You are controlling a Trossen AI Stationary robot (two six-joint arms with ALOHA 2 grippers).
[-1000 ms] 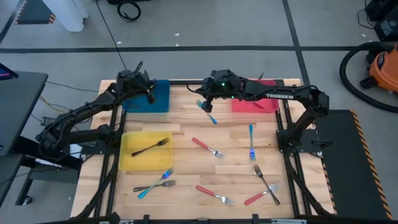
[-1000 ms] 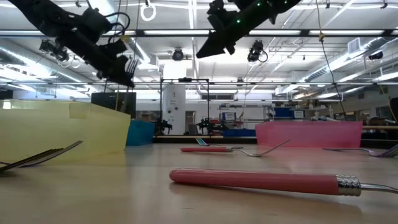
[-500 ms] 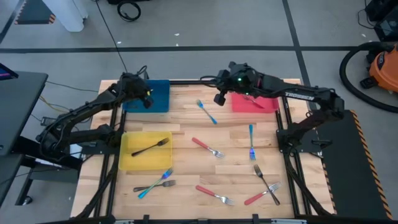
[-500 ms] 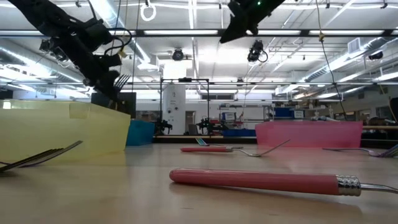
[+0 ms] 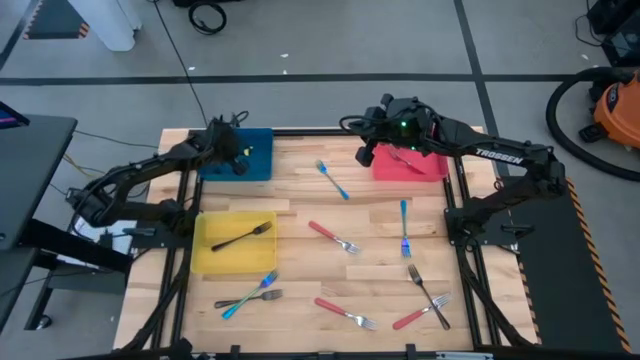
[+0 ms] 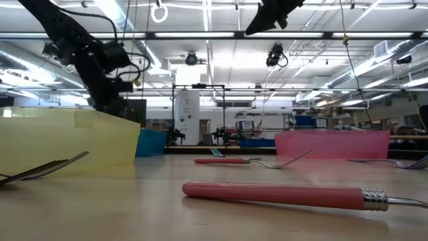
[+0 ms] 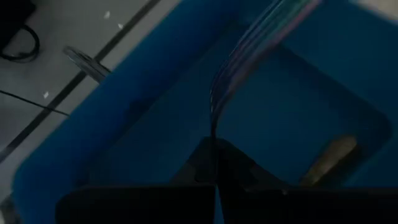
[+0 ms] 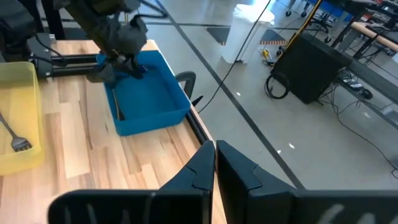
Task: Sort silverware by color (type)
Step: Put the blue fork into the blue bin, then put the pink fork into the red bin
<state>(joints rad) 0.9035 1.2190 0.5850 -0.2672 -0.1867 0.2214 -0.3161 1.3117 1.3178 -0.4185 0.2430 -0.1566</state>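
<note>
My left gripper (image 5: 237,160) reaches down into the blue tray (image 5: 258,165) at the table's far left and is shut on a fork. Its tines (image 7: 249,56) stick out ahead of the fingers over the tray floor. In the right wrist view, the left gripper (image 8: 120,62) stands inside the blue tray (image 8: 155,93). My right gripper (image 5: 365,155) hangs shut and empty at the left edge of the red tray (image 5: 432,168), where a fork (image 5: 405,158) lies. A blue fork (image 5: 333,180) rests flat on the wood between the trays. My left gripper pinches the fork between its two shut fingers (image 7: 186,177). The fork's neck (image 7: 214,127) comes out at the fingertips and the tines point away from them. The handle is hidden by the fingers. The gripper comes from above, slanting down into the blue tray. Whether the tines touch the floor cannot be told.
A black fork (image 5: 242,236) lies in the yellow tray (image 5: 205,262). Flat on the wood lie a red fork (image 5: 335,237), a blue one (image 5: 404,228), a blue and black pair (image 5: 250,295), a red one (image 5: 345,313) and a crossed black and red pair (image 5: 425,305). Black frame rails border the table.
My left gripper has gone down into the blue tray, carrying the fork with it; in the low view it has sunk behind the yellow tray. My right gripper has moved up and toward the table's right, from above the blue fork to the red tray's left edge.
</note>
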